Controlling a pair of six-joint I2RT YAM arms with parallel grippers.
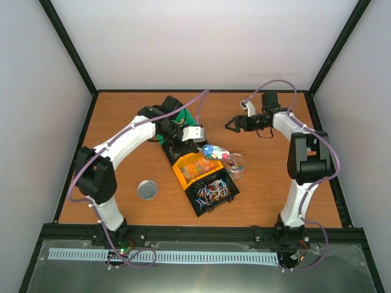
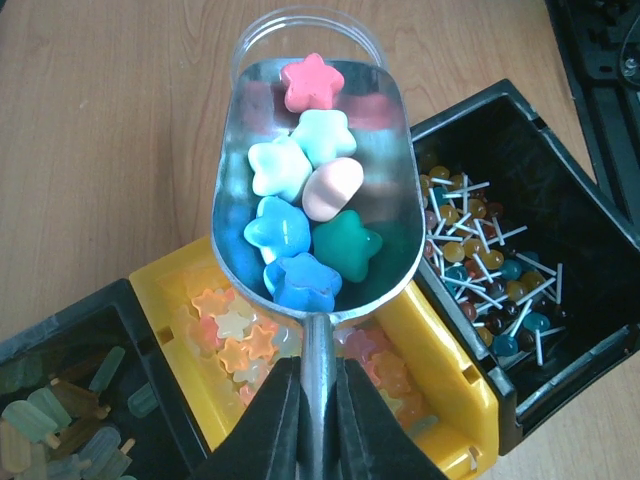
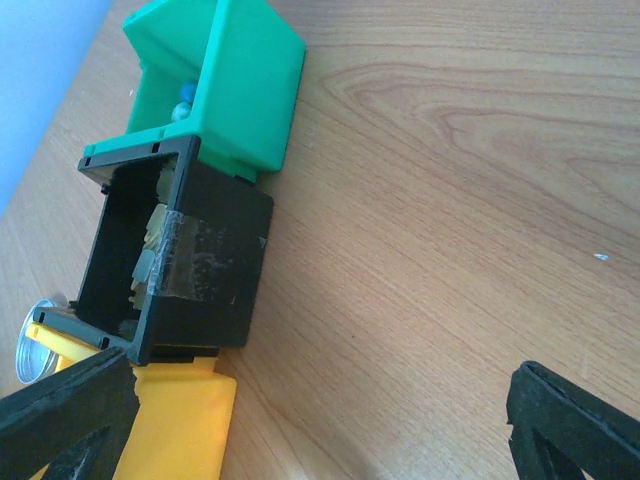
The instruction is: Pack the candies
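Your left tool [image 2: 314, 385] is clamped tight on the thin handle of a silver scoop [image 2: 392, 130], holding it level above the row of bins. The scoop carries a heap of star-shaped candies [image 2: 300, 215]: one pink, two mint, two blue and one teal, with a rounded peach piece among them. In the left wrist view, its front lip lies over the rim of a clear jar [image 2: 262, 28] that stands on the wooden counter [image 1: 256, 201].

Under the scoop, a yellow bin [image 2: 450, 400] holds more star candies in orange, yellow and pink. Touching it on one side is a black bin [image 2: 590, 250] full of lollipops [image 2: 480, 260] on white sticks. A second black bin [image 2: 60, 330] on the other side holds pale green sweets on sticks. A green bin [image 3: 245, 90] closes the row at its far end.

Your right tool [image 1: 231, 125] hangs with its jaws spread wide and nothing between them, over bare counter beyond the jar and well apart from the bins. A round silver lid [image 1: 147, 190] lies flat on the counter beside your left arm.
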